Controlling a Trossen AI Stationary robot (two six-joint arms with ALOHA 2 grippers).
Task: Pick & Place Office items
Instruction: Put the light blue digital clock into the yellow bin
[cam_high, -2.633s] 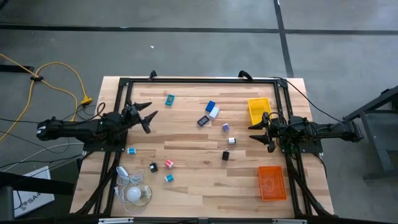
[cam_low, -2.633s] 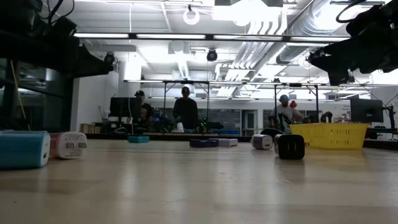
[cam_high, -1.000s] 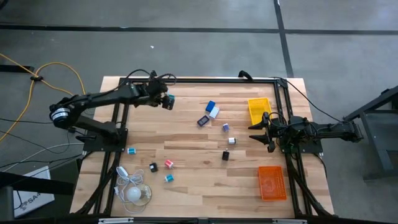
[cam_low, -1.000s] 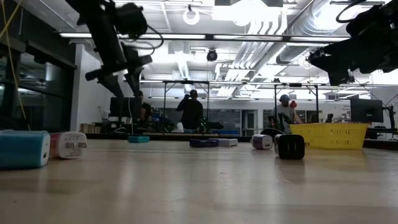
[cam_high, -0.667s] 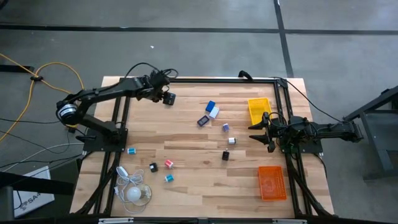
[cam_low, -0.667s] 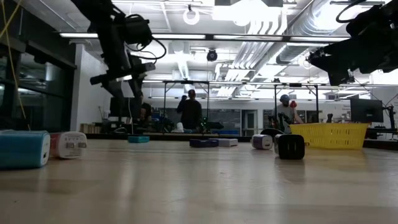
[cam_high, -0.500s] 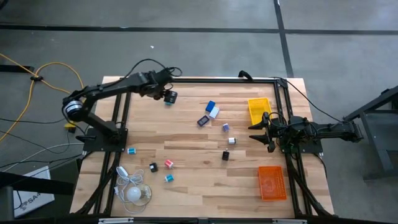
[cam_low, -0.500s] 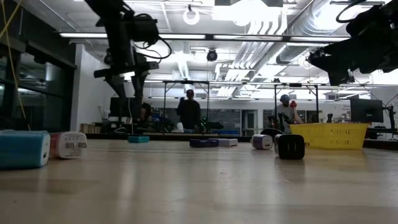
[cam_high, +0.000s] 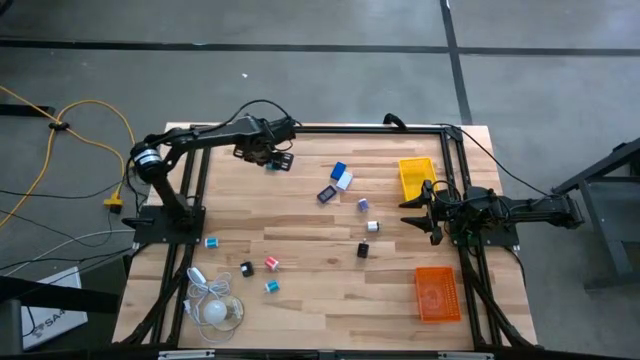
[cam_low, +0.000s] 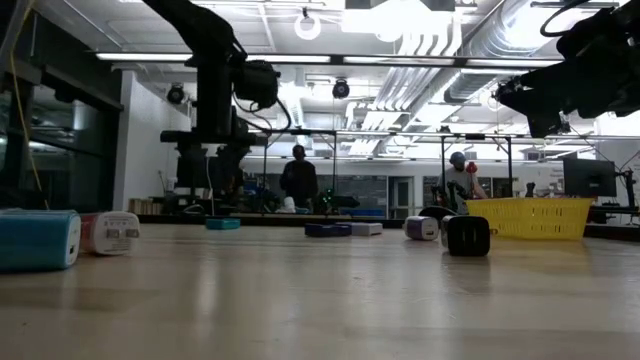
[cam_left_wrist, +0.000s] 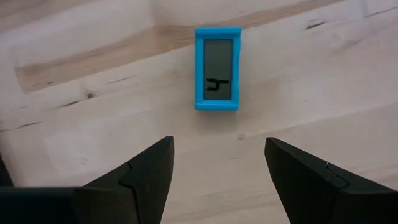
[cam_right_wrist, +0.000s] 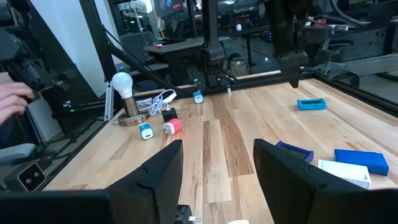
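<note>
The office items are tiny pieces scattered over the wooden table (cam_high: 300, 300). One blue-framed piece with a grey face (cam_left_wrist: 217, 68) lies flat near the far left; in the low view it shows as a teal slab (cam_low: 222, 224). My left gripper (cam_left_wrist: 217, 168) hangs open just above this piece, pointing steeply down, its fingers clear of it; it also shows in the high view (cam_high: 277, 160). Other pieces include a blue one (cam_high: 338, 171), a purple one (cam_high: 362, 204), a black one (cam_high: 363, 250) and a pink-red one (cam_high: 271, 263). My right gripper (cam_high: 418, 212) waits open at the right edge.
A yellow tray (cam_high: 416, 177) stands at the far right and an orange tray (cam_high: 437, 293) at the near right. A white bulb with a coiled cord (cam_high: 215, 310) lies at the near left corner. People stand in the room beyond the table.
My left gripper has come down a little over the blue piece and has tipped from nearly level to point almost straight down. Its arm has swung in over the table's far left corner. The fingers have stayed open.
</note>
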